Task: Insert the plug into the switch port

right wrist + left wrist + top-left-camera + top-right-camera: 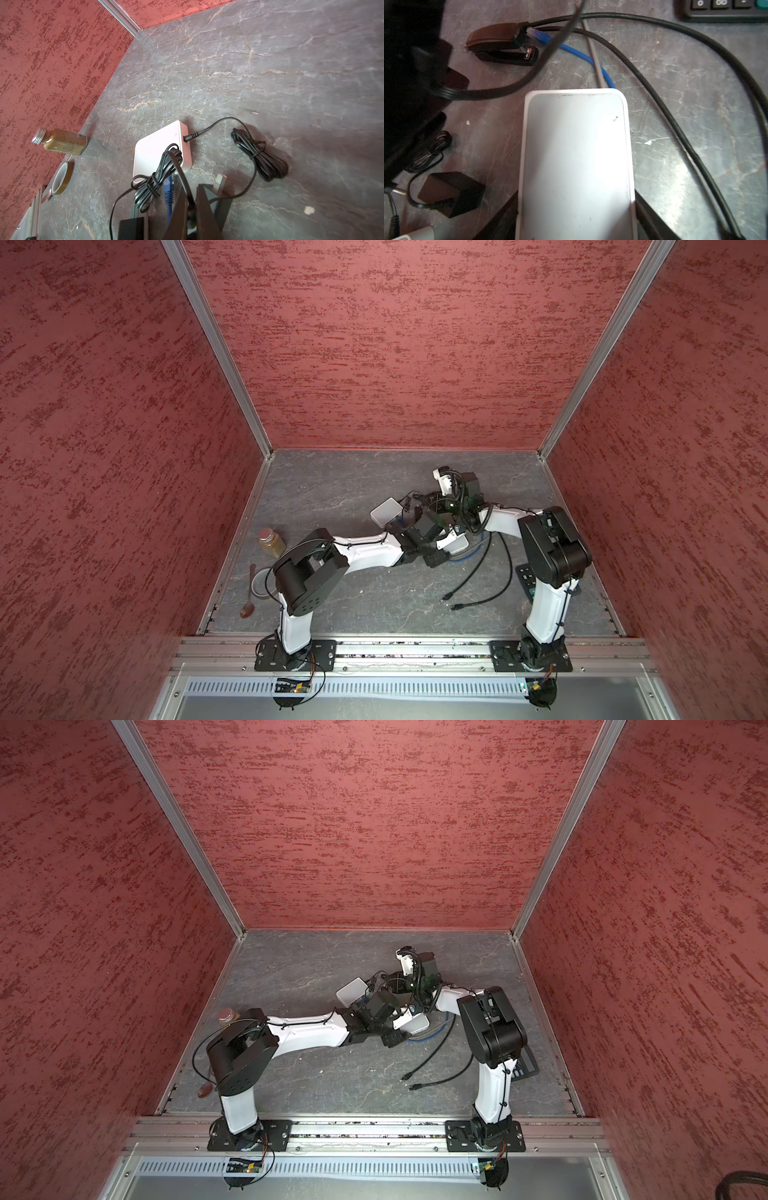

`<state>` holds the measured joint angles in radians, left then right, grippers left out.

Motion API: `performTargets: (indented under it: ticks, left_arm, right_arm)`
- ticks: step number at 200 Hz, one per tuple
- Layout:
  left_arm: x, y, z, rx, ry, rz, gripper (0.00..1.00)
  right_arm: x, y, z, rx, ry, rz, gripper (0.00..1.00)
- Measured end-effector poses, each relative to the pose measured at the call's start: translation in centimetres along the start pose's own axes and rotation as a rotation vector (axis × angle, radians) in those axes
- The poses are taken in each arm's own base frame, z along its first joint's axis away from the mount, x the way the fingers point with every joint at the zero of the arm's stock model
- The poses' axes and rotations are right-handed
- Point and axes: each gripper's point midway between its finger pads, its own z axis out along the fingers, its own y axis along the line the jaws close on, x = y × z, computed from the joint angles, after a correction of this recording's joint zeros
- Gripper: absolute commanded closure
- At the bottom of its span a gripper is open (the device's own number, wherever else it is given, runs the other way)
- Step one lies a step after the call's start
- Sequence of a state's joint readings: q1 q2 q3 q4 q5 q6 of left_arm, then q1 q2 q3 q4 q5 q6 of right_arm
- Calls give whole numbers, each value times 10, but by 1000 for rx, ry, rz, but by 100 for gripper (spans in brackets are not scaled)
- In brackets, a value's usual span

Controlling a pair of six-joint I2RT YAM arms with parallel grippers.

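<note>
left tool (pixel 576 212): clamped across the white switch (pixel 575 145) sides.
right tool (pixel 189 182): pressed together; blue plug (pixel 169 190) just beside it, can't tell if it's pinched.
progress: plug looks unseated, so lining up and insertion remain, I'd judge.

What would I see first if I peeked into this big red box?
The left arm and right arm lean together like a bridge over the grey table, with speckled red walls all around. The left gripper holds a white switch, and a bright blue cable snakes out from behind it. A jar of brown grains stands at the table's left edge.
</note>
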<state>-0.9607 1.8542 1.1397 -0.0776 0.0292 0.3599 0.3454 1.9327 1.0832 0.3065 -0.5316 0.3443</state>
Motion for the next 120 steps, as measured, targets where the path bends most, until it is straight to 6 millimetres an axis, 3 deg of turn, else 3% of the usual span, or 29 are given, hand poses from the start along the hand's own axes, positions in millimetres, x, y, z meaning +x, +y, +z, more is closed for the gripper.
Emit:
performTargets:
  ticks: [19, 56, 120]
  left_arm:
    - [16, -15, -7, 19, 18, -17, 49]
    - [64, -36, -25, 20, 104, -92, 49]
    - [126, -25, -73, -120, 206, -332, 48]
  right_arm:
    - [-1, -1, 0, 9, -4, 0, 100]
    - [2, -8, 0, 40, -5, -2, 100]
    - [23, -24, -8, 127, 40, 1, 100]
